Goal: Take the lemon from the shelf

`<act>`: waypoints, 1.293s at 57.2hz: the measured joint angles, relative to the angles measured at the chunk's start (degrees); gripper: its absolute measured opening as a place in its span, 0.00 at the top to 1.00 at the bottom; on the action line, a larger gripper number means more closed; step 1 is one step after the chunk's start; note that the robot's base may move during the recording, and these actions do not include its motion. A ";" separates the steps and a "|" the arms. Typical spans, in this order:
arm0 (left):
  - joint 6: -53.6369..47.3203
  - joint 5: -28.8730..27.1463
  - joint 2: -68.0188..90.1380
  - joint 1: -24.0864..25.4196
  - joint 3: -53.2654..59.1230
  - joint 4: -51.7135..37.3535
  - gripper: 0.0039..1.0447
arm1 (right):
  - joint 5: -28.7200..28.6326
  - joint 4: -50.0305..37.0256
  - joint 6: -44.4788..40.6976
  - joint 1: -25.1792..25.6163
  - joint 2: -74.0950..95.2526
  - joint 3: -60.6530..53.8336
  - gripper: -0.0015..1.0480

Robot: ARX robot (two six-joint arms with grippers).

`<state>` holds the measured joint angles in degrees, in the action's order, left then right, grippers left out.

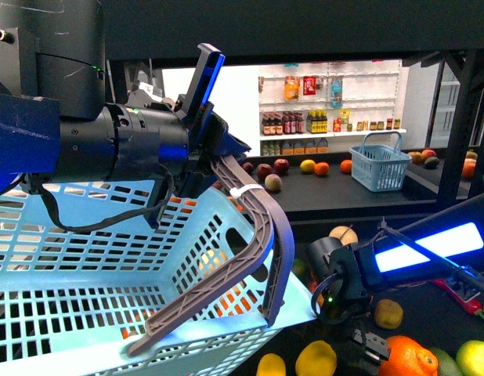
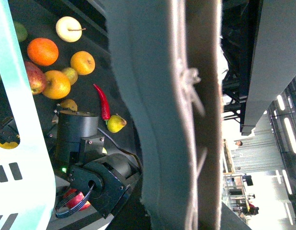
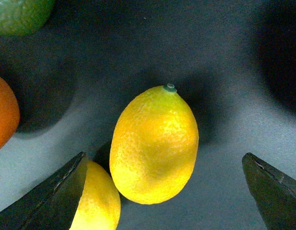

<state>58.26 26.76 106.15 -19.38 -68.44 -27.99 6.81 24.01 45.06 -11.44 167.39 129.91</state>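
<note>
A bright yellow lemon [image 3: 155, 143] lies on the shelf's black deck [image 3: 234, 72], with its stem end pointing away from my right gripper. My right gripper [image 3: 162, 191] is open just above it, one finger on each side and not touching it. A second yellow fruit [image 3: 97, 201] lies against the lemon, partly under one finger [image 3: 47, 201]. In the front view the right gripper [image 1: 367, 341] hangs low over the deck beside two yellow fruits [image 1: 316, 359]. My left gripper [image 1: 218, 157] is shut on the grey-brown basket handle [image 1: 258, 235], which holds up the light blue basket [image 1: 85, 258].
An orange [image 3: 2, 112] and a green fruit [image 3: 18, 12] lie near the lemon. More fruit lies around the right gripper, including a big orange [image 1: 406, 356] and a red chili [image 2: 102, 101]. A small blue basket [image 1: 381, 160] stands on the far deck. A black shelf post [image 1: 461, 117] stands at the right.
</note>
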 joint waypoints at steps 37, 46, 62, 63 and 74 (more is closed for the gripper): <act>-0.07 -0.02 0.00 0.00 0.00 0.00 0.93 | 2.19 6.95 0.07 -1.25 13.79 21.55 0.07; -0.04 -0.02 0.00 0.00 0.00 0.00 0.93 | 2.12 7.21 -0.22 -1.57 14.82 22.91 0.08; -0.04 -0.02 0.00 0.00 0.00 0.00 0.93 | 2.45 1.81 -1.38 -1.62 13.31 17.79 0.39; -0.07 -0.02 0.00 0.00 0.00 0.00 0.93 | 2.40 1.05 -1.40 -1.55 12.72 16.59 0.41; -0.04 0.00 0.00 0.00 0.00 0.00 0.93 | 1.95 -6.78 -2.84 -0.20 5.09 2.19 0.43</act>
<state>58.22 26.76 106.15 -19.38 -68.44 -27.99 8.75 17.23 42.22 -11.64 172.48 132.09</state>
